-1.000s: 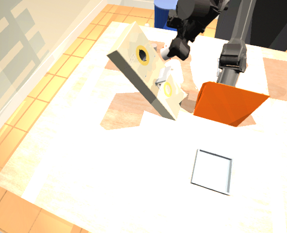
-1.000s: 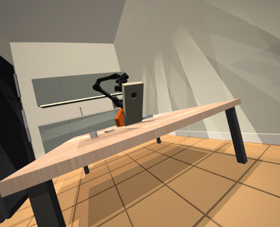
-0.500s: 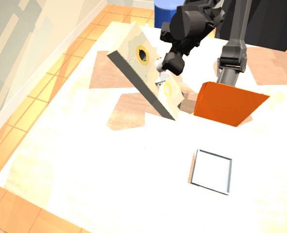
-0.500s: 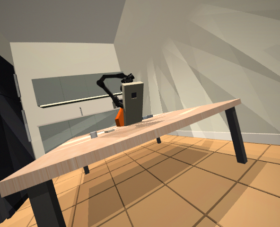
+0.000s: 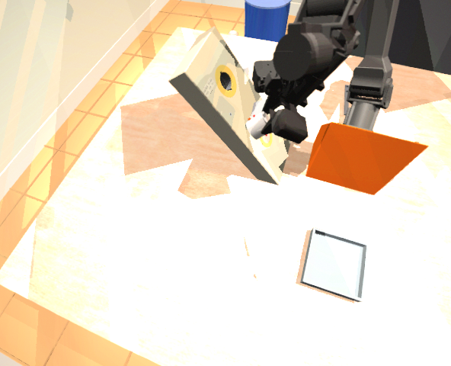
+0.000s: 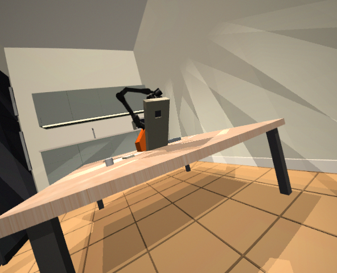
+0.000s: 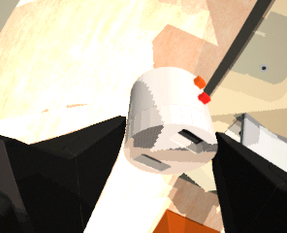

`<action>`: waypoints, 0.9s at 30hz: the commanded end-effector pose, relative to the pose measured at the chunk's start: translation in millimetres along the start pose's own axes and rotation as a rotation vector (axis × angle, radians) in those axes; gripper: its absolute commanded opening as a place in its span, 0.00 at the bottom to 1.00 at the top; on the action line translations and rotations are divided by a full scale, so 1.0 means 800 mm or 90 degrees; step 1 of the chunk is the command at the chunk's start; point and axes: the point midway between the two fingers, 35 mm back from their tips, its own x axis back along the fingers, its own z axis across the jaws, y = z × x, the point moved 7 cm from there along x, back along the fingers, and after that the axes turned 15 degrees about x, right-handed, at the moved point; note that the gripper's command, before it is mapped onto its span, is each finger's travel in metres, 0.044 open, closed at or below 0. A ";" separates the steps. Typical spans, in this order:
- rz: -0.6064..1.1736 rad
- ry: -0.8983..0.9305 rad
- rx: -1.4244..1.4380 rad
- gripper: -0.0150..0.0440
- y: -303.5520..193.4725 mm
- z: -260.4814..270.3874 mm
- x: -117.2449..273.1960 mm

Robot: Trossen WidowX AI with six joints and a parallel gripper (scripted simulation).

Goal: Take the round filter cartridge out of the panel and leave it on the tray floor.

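Observation:
The white round cartridge point(image 5: 256, 126) point(image 7: 170, 104) is out of its port, held in the air with its two-slotted face toward the wrist camera. Two small red and orange marks show on its side. My gripper point(image 5: 266, 120) point(image 7: 170, 132) is shut on it, one black finger on each side. The cartridge is in front of the lower part of the beige service panel point(image 5: 225, 108) point(image 6: 156, 132) point(image 7: 279, 49). The panel's yellow-ringed round port point(image 5: 225, 80) is dark and empty. The square grey tray point(image 5: 334, 264) lies on the table, empty. The exterior view does not show the cartridge.
A large orange block point(image 5: 363, 157) stands right of the panel, by the arm's base. A second yellow ring point(image 5: 266, 140) on the panel is partly hidden. A grey-white part point(image 7: 274, 146) is close to the right finger. A grey cup point(image 6: 109, 161) stands on the table.

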 end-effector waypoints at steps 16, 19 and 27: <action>-0.086 0.247 0.471 0.25 -0.027 0.151 -0.018; -0.092 0.255 0.488 0.25 -0.028 0.156 -0.019; -0.101 0.274 0.516 0.25 -0.043 0.176 -0.023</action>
